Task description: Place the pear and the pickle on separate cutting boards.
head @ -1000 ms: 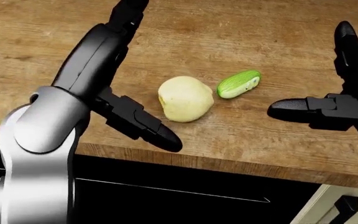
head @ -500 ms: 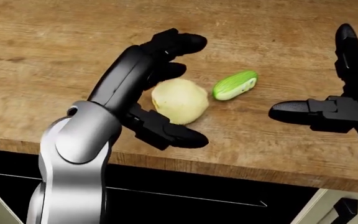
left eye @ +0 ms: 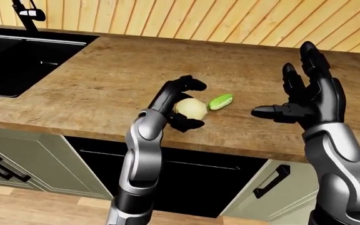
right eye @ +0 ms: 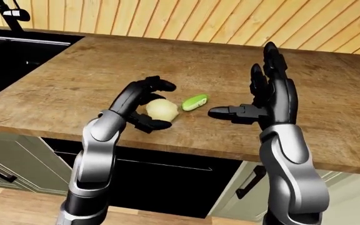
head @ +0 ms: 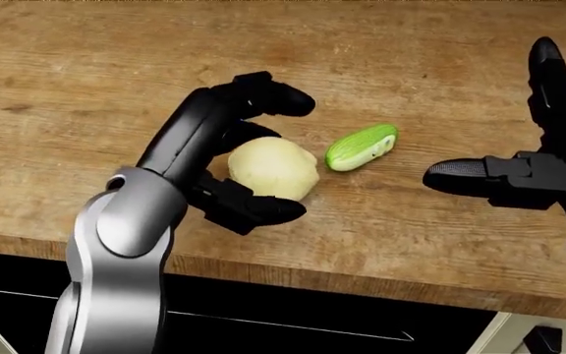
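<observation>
Dark cabinet opening under the tabletop edge, bottom centre of left-eye view; pale green cabinet doors with black handles either side.

Left hand comes up from lower left of head view, silver forearm, black fingers. Fingers curl around the pear: two arc over its top, thumb sits under its lower edge. They cup it closely, but can't tell from these views if there's real contact or a closed grasp. Calling it wrapped around, not confirmed clenched.

Pear is pale yellow, resting on the wooden tabletop, centre of head view, near the tabletop's lower edge.

Pickle lies just right of the pear, slightly higher in frame, tilted with its right end up. Green skin, pale cut face showing. Small gap between it and the pear, not touching. No hand on it.

Right hand at right of left-eye view, raised above the tabletop, fingers released and spread, two pointing up, thumb pointing left toward the pickle. Well apart from both items, holding nothing.

Black sink set into the tabletop at upper left of left-eye view, black faucet above it. Wood-slat wall across the top of frame.
</observation>
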Available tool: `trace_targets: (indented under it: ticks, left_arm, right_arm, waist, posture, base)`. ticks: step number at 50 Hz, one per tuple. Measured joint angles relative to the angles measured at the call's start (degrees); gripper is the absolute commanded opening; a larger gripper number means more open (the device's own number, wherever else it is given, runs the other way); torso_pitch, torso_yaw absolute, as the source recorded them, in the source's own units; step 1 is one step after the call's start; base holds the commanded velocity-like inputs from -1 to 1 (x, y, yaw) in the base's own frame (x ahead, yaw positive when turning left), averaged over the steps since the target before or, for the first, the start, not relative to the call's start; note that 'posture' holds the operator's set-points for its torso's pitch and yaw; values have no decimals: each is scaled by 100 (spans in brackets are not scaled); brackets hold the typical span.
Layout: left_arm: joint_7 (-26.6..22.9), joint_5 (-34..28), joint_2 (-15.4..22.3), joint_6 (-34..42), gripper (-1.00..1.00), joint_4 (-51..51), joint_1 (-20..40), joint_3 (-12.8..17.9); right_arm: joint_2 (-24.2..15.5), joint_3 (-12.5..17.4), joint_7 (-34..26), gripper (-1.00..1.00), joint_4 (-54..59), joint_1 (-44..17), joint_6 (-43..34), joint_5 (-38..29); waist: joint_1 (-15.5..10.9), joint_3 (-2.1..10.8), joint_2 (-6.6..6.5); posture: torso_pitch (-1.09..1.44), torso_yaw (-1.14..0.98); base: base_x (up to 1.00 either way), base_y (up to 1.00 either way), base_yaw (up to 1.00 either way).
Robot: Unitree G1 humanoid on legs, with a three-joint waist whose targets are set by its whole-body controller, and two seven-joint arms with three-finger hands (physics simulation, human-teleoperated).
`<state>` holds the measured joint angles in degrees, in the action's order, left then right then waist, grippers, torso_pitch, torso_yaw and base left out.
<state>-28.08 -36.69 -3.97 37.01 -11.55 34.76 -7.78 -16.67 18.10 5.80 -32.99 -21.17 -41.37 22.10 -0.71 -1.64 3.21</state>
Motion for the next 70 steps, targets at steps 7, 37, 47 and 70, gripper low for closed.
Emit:
trace_targets:
  ticks: [7, 37, 47, 70]
  left_arm:
    - [-54, -124, -7, 7, -54, -210, -114, -14]
    - [-1108, -203, 1108, 2096, -96, -2855, 672, 771]
    - [-1039, 160, 1483, 2391, -94, -2914, 780, 932]
    - [-898, 467, 1706, 2562, -98, -2922, 919, 936]
  right_arm:
    - [24, -19, -25, 100, 28, 34, 35, -29]
    - [-1248, -1283, -2248, 100, 438, -2566, -1090, -1641]
    - [-926, -1688, -5084, 100, 1763, -3400, 591, -4147]
    - [-240, -1589, -6778, 100, 2795, -3929, 3682, -5968]
  waist:
    - [5, -5, -5]
    - [29, -102, -70]
    - [45, -150, -122]
    - [115, -188, -251]
  posture:
    - [0, 0]
    - [0, 0]
    - [0, 0]
    - [0, 0]
  base:
    - [0, 0, 0]
    - [0, 0, 0]
    - [0, 0, 0]
    - [0, 0, 0]
